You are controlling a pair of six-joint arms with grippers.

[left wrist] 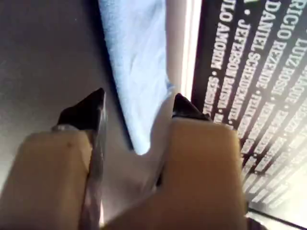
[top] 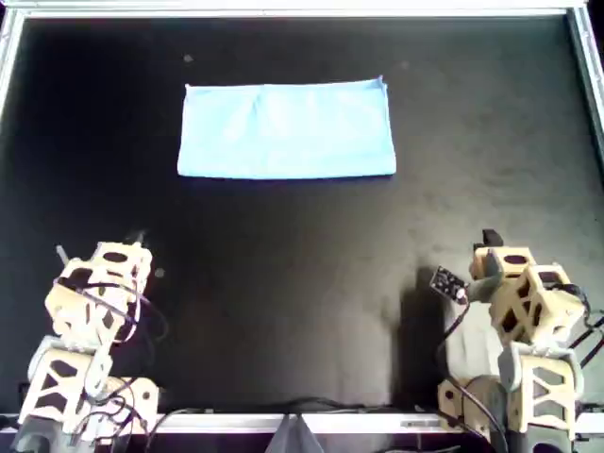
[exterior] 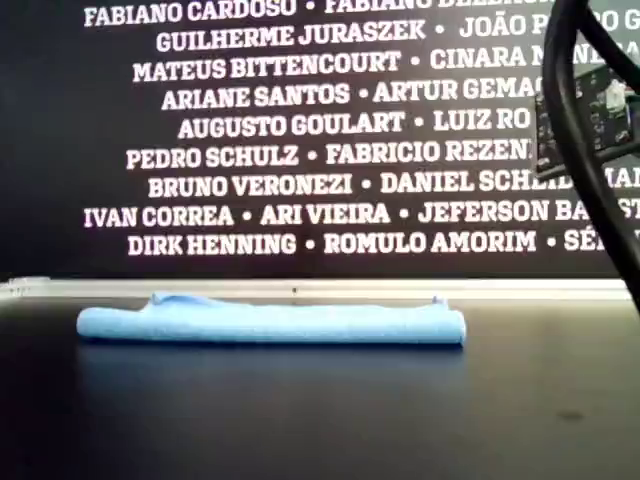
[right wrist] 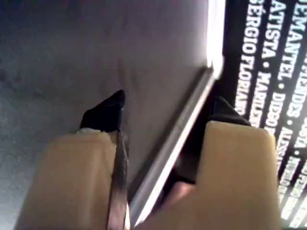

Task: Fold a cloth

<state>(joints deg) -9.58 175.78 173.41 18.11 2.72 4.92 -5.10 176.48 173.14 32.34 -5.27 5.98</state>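
Note:
The cloth (top: 286,129) is a light blue rectangle lying flat on the black table, near the far edge in the overhead view. In the exterior view the cloth (exterior: 270,322) shows as a low flat strip in front of the wall. My left gripper (top: 135,238) sits at the overhead view's lower left, well short of the cloth, and it is open. The left wrist view shows the left gripper (left wrist: 139,103) empty, with the cloth (left wrist: 136,62) lying beyond it. My right gripper (top: 491,238), at the overhead view's lower right, is open. The right gripper (right wrist: 169,103) holds nothing.
A metal rim (top: 283,11) frames the black table (top: 283,283). Behind it stands a dark wall with white printed names (exterior: 300,150). A black cable (exterior: 590,150) hangs at the exterior view's right. A small circuit board (top: 445,280) juts out beside the right arm.

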